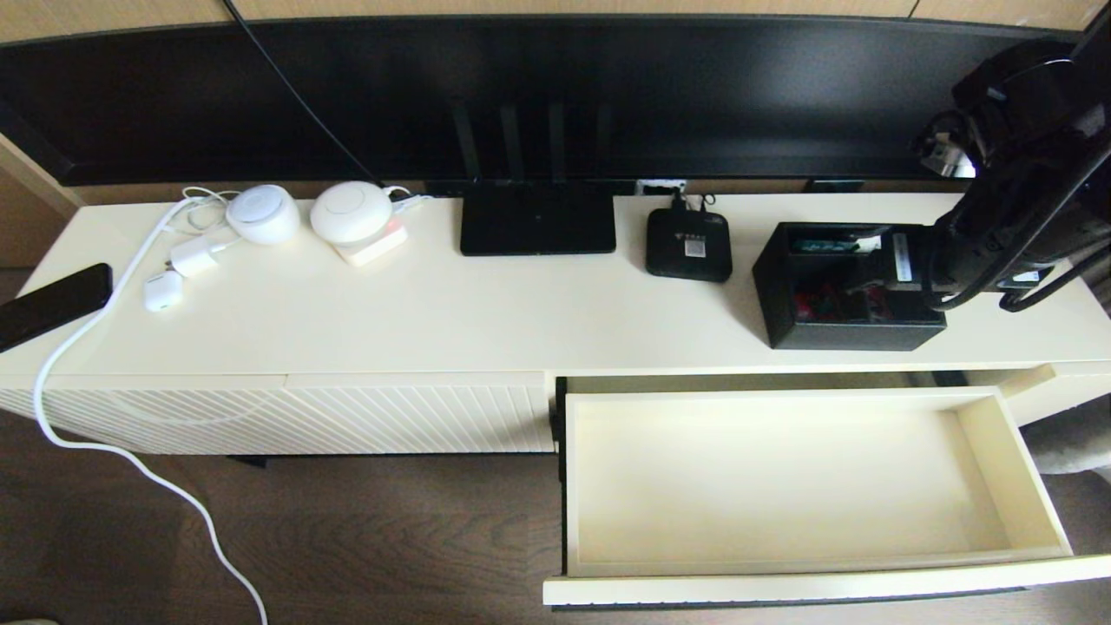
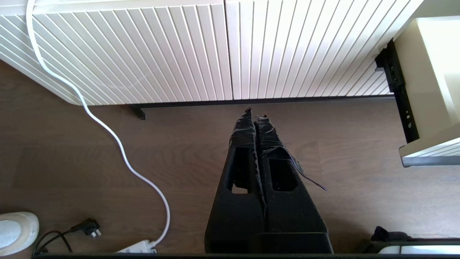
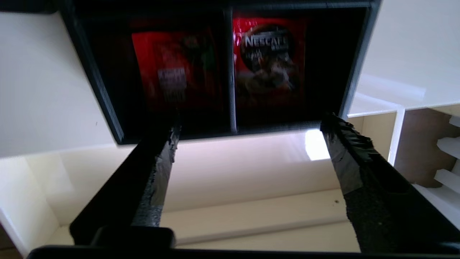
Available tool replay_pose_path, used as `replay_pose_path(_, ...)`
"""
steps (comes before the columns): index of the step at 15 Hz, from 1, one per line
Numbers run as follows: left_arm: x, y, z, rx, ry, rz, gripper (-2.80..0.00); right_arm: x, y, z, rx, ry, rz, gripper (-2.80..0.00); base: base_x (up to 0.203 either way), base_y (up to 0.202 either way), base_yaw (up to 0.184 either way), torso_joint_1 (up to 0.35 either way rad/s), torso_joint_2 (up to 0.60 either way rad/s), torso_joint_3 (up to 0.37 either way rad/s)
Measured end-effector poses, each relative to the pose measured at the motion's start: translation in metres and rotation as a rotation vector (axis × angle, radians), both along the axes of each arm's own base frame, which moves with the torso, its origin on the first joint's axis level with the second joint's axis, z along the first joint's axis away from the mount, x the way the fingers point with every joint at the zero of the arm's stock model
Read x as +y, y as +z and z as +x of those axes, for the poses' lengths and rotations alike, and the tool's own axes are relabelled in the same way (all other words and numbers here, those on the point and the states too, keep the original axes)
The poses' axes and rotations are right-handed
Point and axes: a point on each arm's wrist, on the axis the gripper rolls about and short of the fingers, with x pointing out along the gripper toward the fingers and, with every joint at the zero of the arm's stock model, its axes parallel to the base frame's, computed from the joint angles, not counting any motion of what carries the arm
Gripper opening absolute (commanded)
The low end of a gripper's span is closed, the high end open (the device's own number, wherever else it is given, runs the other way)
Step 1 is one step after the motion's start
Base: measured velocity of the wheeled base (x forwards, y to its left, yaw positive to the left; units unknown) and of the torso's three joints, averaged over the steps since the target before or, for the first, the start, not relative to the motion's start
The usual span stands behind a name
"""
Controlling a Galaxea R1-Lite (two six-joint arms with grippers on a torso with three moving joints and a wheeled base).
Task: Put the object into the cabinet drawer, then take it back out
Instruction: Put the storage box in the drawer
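Hovering over the cabinet top, the right claw (image 3: 248,129) has its two fingers spread wide apart, one tip at the box's (image 1: 846,286) near wall and the other just outside its corner; whether either touches the rim I cannot tell. Ahead of the claw the box sits on the cabinet top (image 1: 434,312), its two square compartments facing up, each holding a red packet (image 3: 267,61). Below and behind the fingers the drawer (image 1: 781,486) stands pulled fully out, its cream inside bare. Off beyond the box, a small black device (image 1: 688,245) and a flat router (image 1: 537,227) rest on the same surface. The left claw (image 2: 256,115) hangs over the wooden floor (image 2: 90,172), fingers pressed together, facing the ribbed front panel (image 2: 143,50).
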Motion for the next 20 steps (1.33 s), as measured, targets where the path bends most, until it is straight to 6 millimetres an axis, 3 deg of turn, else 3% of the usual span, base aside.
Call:
replay_pose_path(9,0.000,0.000,0.000,0.000,0.000,0.000,-2.80,-0.006,-0.015,0.041,0.013,0.056,0.082,0.00,0.000,0.000,0.000,0.000,0.00,0.000)
replay_pose_path(20,0.000,0.000,0.000,0.000,0.000,0.000,-2.80,-0.013,-0.039,0.075,-0.002,0.103,-0.016,0.00,0.000,0.000,0.000,0.000,0.00,0.000)
